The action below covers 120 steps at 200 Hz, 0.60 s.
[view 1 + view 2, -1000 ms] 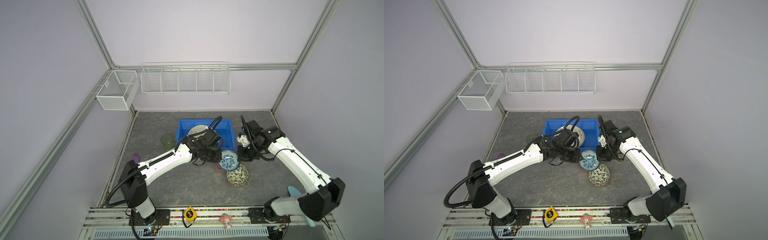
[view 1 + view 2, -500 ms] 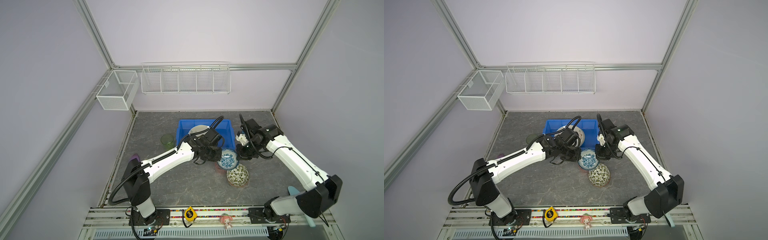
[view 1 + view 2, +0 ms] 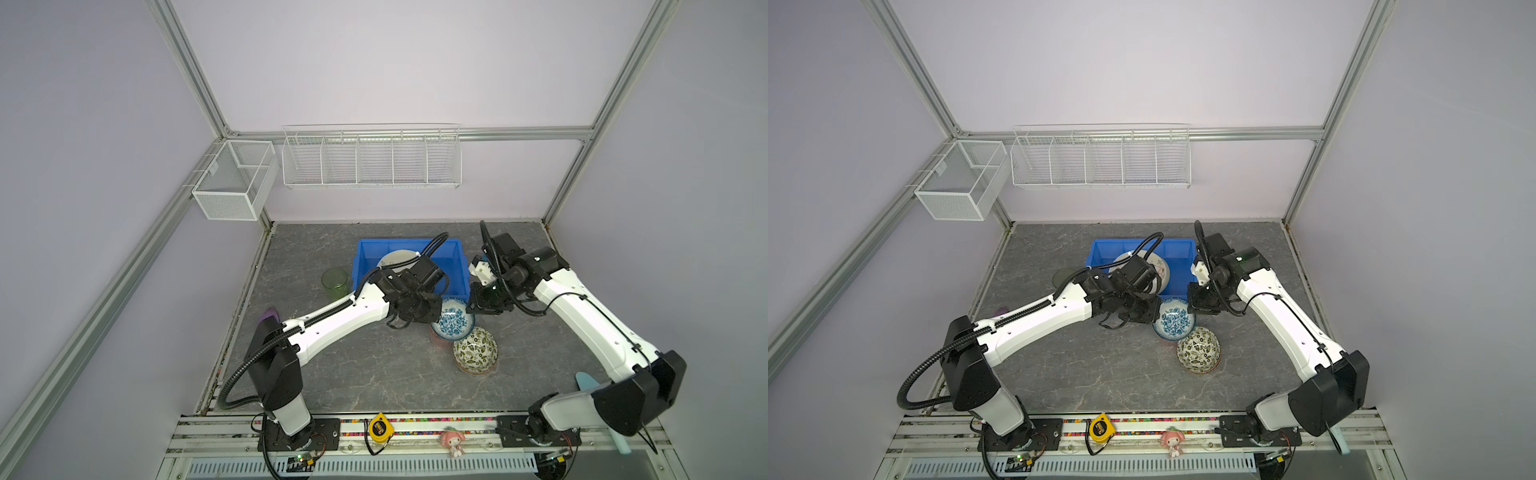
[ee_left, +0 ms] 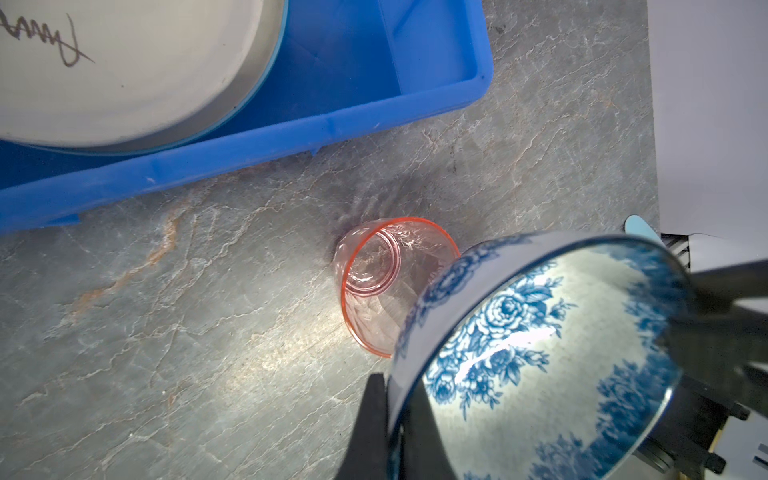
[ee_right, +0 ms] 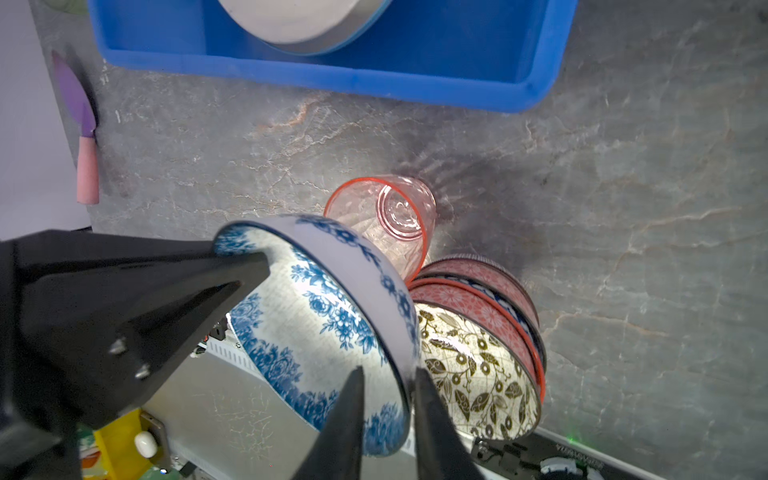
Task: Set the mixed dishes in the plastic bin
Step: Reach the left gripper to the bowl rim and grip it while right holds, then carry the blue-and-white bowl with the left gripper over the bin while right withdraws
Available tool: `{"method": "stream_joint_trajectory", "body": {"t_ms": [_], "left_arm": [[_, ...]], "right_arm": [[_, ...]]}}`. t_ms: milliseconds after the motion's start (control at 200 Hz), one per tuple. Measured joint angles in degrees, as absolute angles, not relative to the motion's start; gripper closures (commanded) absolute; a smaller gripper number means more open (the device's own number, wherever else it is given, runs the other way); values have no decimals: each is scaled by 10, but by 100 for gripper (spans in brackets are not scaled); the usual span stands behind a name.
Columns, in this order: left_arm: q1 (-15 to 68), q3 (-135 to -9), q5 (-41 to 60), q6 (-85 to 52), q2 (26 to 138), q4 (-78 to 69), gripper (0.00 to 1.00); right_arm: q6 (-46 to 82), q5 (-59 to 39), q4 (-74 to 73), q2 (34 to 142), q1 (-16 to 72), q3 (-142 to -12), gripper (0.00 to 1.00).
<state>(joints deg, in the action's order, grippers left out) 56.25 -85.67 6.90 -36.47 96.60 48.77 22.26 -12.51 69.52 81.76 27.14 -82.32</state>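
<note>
Both top views: blue-flower bowl [image 3: 453, 322] hangs off the surface btwn the two arms, just in front of the bin [image 3: 401, 241], not in it yet. Left tool [image 3: 434, 318] is at one side of the rim, right tool [image 3: 471, 308] at the opposite side. Leaf-print bowl [image 3: 1198, 350] sits just beside and below.

Left wrist: left tool [image 4: 395, 390] is pressed together on the bowl's thin wall, an edge pinch only. Bowl is tilted, w/ most of its weight out to one side. Pink cup [image 4: 374, 282] stands right under it. If the bowl pivots or slides in that pinch, it prob. drops onto the cup.

Right wrist: right tool [image 5: 389, 372] has jaws a little apart astride the rim and looks loose, not clamping. One finger is inside the bowl, so pulling off sideways could hook the rim and twist the bowl out of the other pinch. Plate [image 5: 299, 25] leans inside the bin and takes room, so the bowl may clip the near wall or knock the plate.
</note>
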Motion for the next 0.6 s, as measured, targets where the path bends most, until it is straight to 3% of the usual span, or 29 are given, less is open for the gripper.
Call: {"method": "stream_joint_trajectory", "body": {"t_ms": [430,600], "left_arm": [[510,-903,73,-346,968,543,100],[467,-948,61,-322,970,579,100]], "right_arm": [[222,-139,676,803,237,-830,48],[213,-158,670,778,201,-830,22]]}}
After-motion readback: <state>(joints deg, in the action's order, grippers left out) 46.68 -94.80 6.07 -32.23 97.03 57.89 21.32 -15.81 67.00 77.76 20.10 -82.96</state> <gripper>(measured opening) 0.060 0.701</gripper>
